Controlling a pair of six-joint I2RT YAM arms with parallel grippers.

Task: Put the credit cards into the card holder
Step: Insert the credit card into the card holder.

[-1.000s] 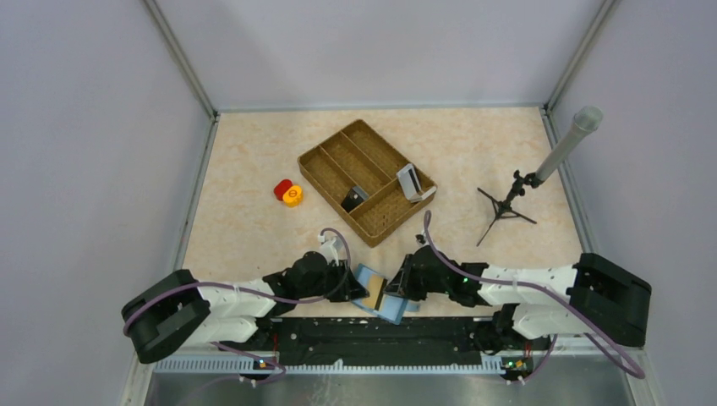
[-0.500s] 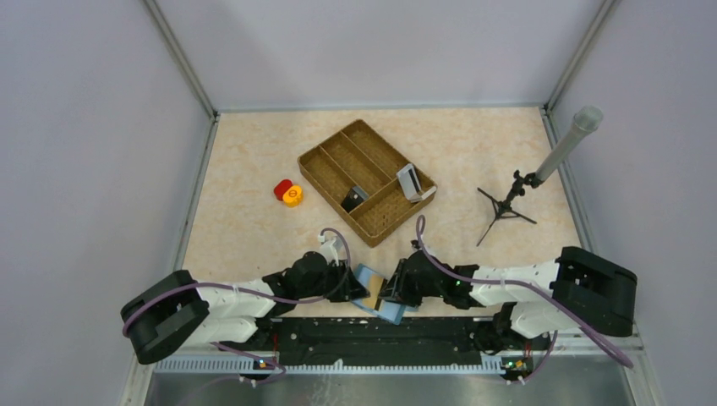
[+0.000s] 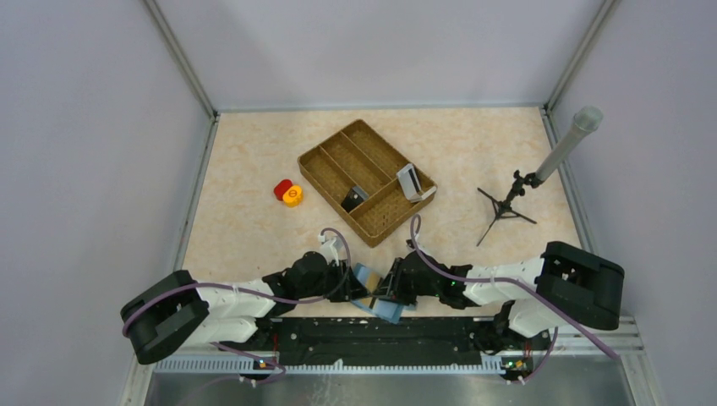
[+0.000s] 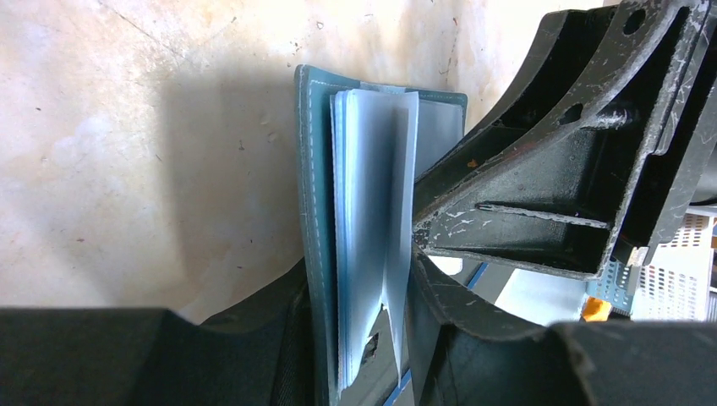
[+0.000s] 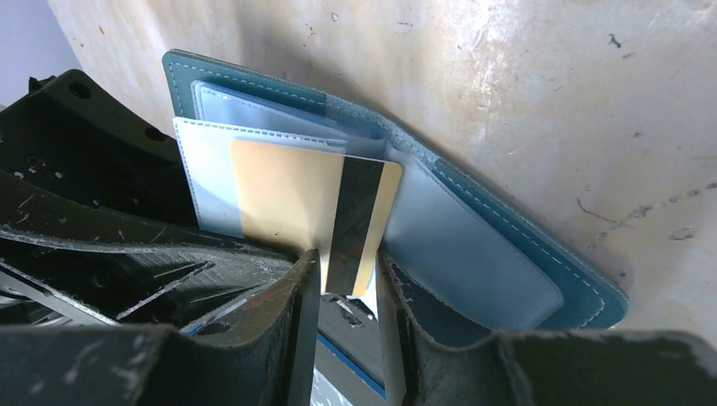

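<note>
The teal-blue card holder point(image 3: 369, 277) lies open near the table's front edge, between both grippers. In the left wrist view my left gripper point(image 4: 359, 275) is part open around the card holder's point(image 4: 313, 169) cover and pale blue sleeves. A tan card point(image 5: 283, 190) with a black stripe sits partly in a pale sleeve of the card holder point(image 5: 507, 254). My right gripper point(image 5: 347, 283) stands at the card's near edge, jaws a narrow gap apart, the tan card's edge between them. In the top view the right gripper point(image 3: 389, 293) meets the left gripper point(image 3: 355, 288) over the holder. A pale grey-white card point(image 3: 409, 181) leans in the tray.
A brown woven divided tray point(image 3: 338, 156) stands mid-table with a dark item point(image 3: 353, 200) in one compartment. Red and yellow round pieces point(image 3: 287, 193) lie to its left. A small black tripod point(image 3: 506, 205) with a grey tube stands at the right. Walls enclose the table.
My right arm has moved left toward the card holder, and less of the tan card shows in the top view. The left arm has not moved.
</note>
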